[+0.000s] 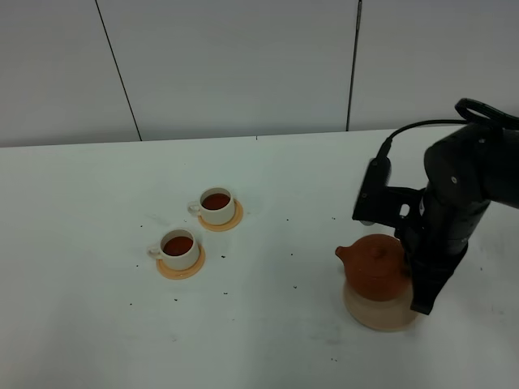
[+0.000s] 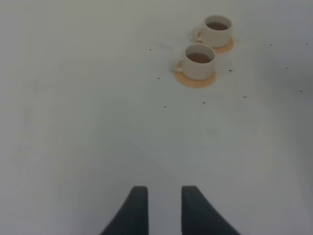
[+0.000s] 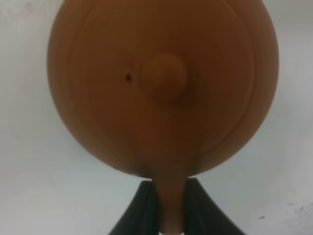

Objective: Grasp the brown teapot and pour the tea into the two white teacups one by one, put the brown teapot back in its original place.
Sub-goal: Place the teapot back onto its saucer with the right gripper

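The brown teapot (image 1: 377, 266) is upright over the pale tan round coaster (image 1: 375, 316), its original place, at the right of the table; contact with the disc is unclear. My right gripper (image 3: 170, 208) is shut on the teapot's handle (image 3: 171, 196), with the lid and knob (image 3: 164, 77) straight ahead of it. The two white teacups (image 1: 217, 205) (image 1: 178, 247) stand left of centre, both holding dark tea. In the left wrist view the cups (image 2: 199, 61) (image 2: 216, 30) lie far ahead of my left gripper (image 2: 164, 198), which is open and empty over bare table.
Each cup rests on a small orange coaster (image 1: 236, 219) (image 1: 180, 271). Tiny dark specks dot the white table (image 1: 284, 243). A cable (image 1: 405, 130) arcs off the right arm. A pale wall stands behind the table's far edge.
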Action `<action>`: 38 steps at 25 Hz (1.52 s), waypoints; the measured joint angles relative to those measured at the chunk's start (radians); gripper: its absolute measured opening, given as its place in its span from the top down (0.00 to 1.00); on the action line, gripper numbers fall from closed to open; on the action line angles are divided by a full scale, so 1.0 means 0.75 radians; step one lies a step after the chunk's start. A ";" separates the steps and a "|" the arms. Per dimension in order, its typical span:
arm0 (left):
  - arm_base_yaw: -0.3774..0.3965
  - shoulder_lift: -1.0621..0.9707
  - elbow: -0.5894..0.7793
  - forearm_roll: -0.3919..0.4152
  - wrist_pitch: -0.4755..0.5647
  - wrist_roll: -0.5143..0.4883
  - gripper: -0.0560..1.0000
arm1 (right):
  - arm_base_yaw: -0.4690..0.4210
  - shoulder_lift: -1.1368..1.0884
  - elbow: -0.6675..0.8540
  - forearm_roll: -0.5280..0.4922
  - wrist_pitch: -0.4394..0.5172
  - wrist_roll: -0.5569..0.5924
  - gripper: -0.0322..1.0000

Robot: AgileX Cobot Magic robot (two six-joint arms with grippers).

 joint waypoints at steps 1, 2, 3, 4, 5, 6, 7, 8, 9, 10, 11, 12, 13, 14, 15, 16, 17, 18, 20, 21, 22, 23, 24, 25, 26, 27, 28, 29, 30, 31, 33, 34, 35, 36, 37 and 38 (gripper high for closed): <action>0.000 0.000 0.000 0.000 0.000 0.000 0.72 | -0.005 -0.001 0.020 0.001 -0.019 0.000 0.88; 0.000 0.000 0.000 0.000 0.000 0.000 0.72 | -0.008 -0.007 0.037 0.001 -0.038 0.000 0.88; 0.000 0.000 0.000 0.000 0.000 0.000 0.72 | -0.012 -0.014 0.062 0.001 -0.066 0.000 0.88; 0.000 0.000 0.000 0.000 0.000 0.000 0.72 | -0.012 -0.023 0.090 0.003 -0.103 -0.001 0.88; 0.000 0.000 0.000 0.000 0.000 0.000 0.72 | -0.012 -0.036 0.116 0.003 -0.135 -0.001 0.88; 0.000 0.000 0.000 0.000 0.000 0.000 0.72 | -0.012 -0.051 0.147 0.003 -0.167 -0.001 0.88; 0.000 0.000 0.000 0.000 0.000 0.000 0.72 | -0.012 -0.064 0.174 0.004 -0.197 -0.001 0.88; 0.000 0.000 0.000 0.000 0.000 0.000 0.72 | -0.014 -0.076 0.197 0.006 -0.215 0.000 0.88; 0.000 0.000 0.000 0.000 0.000 0.000 0.72 | -0.020 -0.087 0.213 0.010 -0.228 0.001 0.88; 0.000 0.000 0.000 0.000 0.000 0.000 0.72 | -0.024 -0.095 0.228 0.015 -0.232 0.001 0.88; 0.000 0.000 0.000 0.000 0.000 0.000 0.72 | -0.026 -0.100 0.238 0.017 -0.232 0.001 0.88; 0.000 0.000 0.000 0.000 0.000 0.000 0.72 | -0.027 -0.100 0.241 0.020 -0.230 0.001 0.88; 0.000 0.000 0.000 0.000 0.000 0.000 0.72 | -0.028 -0.100 0.243 0.020 -0.232 0.001 0.88; 0.000 0.000 0.000 0.000 0.000 0.000 0.72 | -0.028 -0.100 0.245 0.020 -0.238 0.001 0.88; 0.000 0.000 0.000 0.000 0.000 0.000 0.72 | -0.028 -0.100 0.246 0.020 -0.243 0.001 0.88; 0.000 0.000 0.000 0.000 0.000 0.000 0.72 | -0.028 -0.100 0.246 0.020 -0.247 0.001 0.88; 0.000 0.000 0.000 0.000 0.000 0.000 0.72 | -0.028 -0.100 0.246 0.020 -0.251 0.001 0.88; 0.000 0.000 0.000 0.000 0.000 0.000 0.72 | -0.029 -0.100 0.246 0.020 -0.253 0.001 0.88; 0.000 0.000 0.000 0.000 0.000 0.000 0.72 | -0.037 -0.100 0.246 0.032 -0.253 0.001 0.88; 0.000 0.000 0.000 0.000 0.000 0.000 0.72 | -0.041 -0.100 0.246 0.036 -0.253 0.000 0.88; 0.000 0.000 0.000 0.000 0.000 0.000 0.72 | -0.045 -0.100 0.246 0.040 -0.256 -0.001 0.88; 0.000 0.000 0.000 0.000 0.000 0.000 0.72 | -0.050 -0.100 0.246 0.040 -0.259 -0.003 0.88; 0.000 0.000 0.000 0.000 0.000 0.000 0.72 | -0.053 -0.100 0.246 0.041 -0.261 -0.003 0.88; 0.000 0.000 0.000 0.000 0.000 0.000 0.72 | -0.055 -0.100 0.246 0.041 -0.261 -0.004 0.88; 0.000 0.000 0.000 0.000 0.000 0.000 0.72 | -0.055 -0.100 0.246 0.041 -0.261 -0.004 0.88; 0.000 0.000 0.000 0.000 0.000 0.000 0.72 | -0.055 -0.100 0.246 0.041 -0.261 -0.004 0.88; 0.000 0.000 0.000 0.000 0.000 0.000 0.72 | -0.055 -0.100 0.246 0.041 -0.261 -0.006 0.88; 0.000 0.000 0.000 0.000 0.000 0.000 0.72 | -0.055 -0.100 0.246 0.041 -0.261 -0.008 0.88; 0.000 0.000 0.000 0.000 0.000 0.000 0.72 | -0.055 -0.095 0.248 0.042 -0.261 -0.009 0.88; 0.000 0.000 0.000 0.000 0.000 0.000 0.72 | -0.055 -0.086 0.248 0.042 -0.261 -0.009 0.88; 0.000 0.000 0.000 0.000 0.000 0.000 0.72 | -0.055 -0.066 0.248 0.049 -0.261 -0.009 0.88; 0.000 0.000 0.000 0.000 0.000 0.000 0.72 | -0.055 -0.056 0.248 0.058 -0.261 -0.013 0.88; 0.000 0.000 0.000 0.000 0.000 0.000 0.72 | -0.055 -0.047 0.248 0.069 -0.261 -0.016 0.88; 0.000 0.000 0.000 0.000 0.000 0.000 0.72 | -0.055 -0.044 0.248 0.075 -0.261 -0.025 0.88; 0.000 0.000 0.000 0.000 0.000 0.000 0.72 | -0.055 -0.042 0.248 0.078 -0.261 -0.029 0.88; 0.000 0.000 0.000 0.000 0.000 0.000 0.72 | -0.055 -0.042 0.248 0.080 -0.262 -0.035 0.88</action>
